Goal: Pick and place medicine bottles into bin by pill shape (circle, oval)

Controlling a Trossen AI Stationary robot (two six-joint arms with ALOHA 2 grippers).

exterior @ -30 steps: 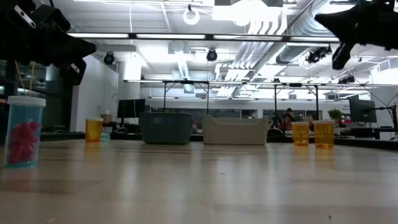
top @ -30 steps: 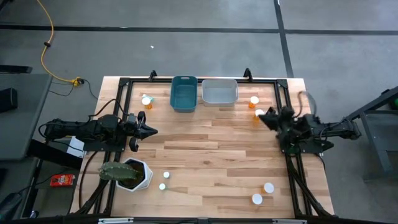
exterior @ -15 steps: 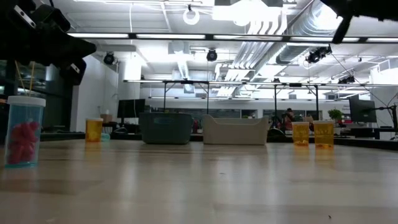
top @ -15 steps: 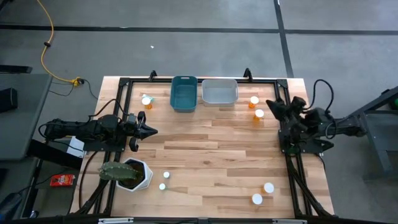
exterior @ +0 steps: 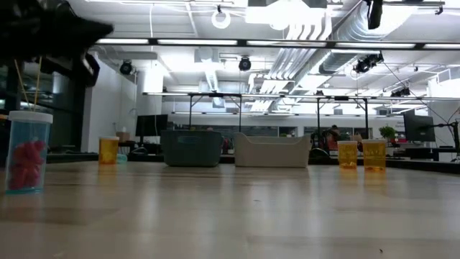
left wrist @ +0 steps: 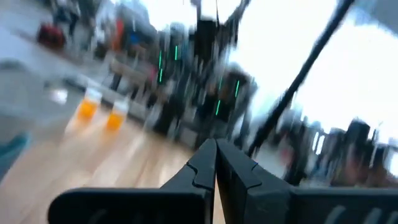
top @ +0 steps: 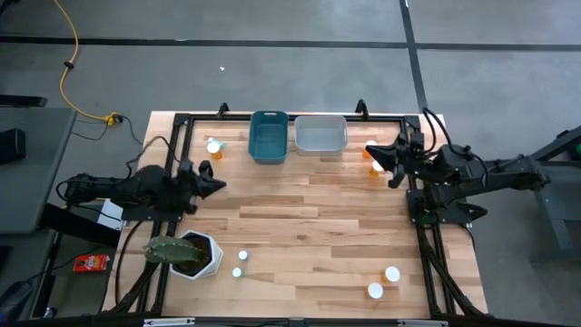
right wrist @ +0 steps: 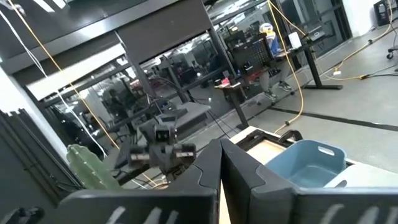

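Observation:
Several medicine bottles stand upright on the wooden table: one at the far left (top: pixel 214 147), two at the far right (top: pixel 376 167) (exterior: pixel 347 154) (exterior: pixel 374 154), and white-capped ones near the front (top: pixel 242 257) (top: pixel 392 272). The blue bin (top: pixel 269 136) and the pale bin (top: pixel 320 133) sit side by side at the far edge. My left gripper (top: pixel 221 184) is shut and empty at the table's left side, pointing inward. My right gripper (top: pixel 369 151) is shut and empty, raised high over the two far-right bottles.
A white hexagonal pot with a cactus (top: pixel 192 254) stands at the near left. A clear bottle with pink pills (exterior: pixel 29 151) shows close at the left in the low view. The black frame rail (top: pixel 408 173) runs along the table's sides. Bare wood lies in the middle (top: pixel 309 218).
My right gripper has risen high, leaving the top of the low view, and has swung toward the far edge and a little leftward over the two far-right bottles, staying shut. My left gripper has tipped its fingers upward and rolled a little in place. No bottle has moved.

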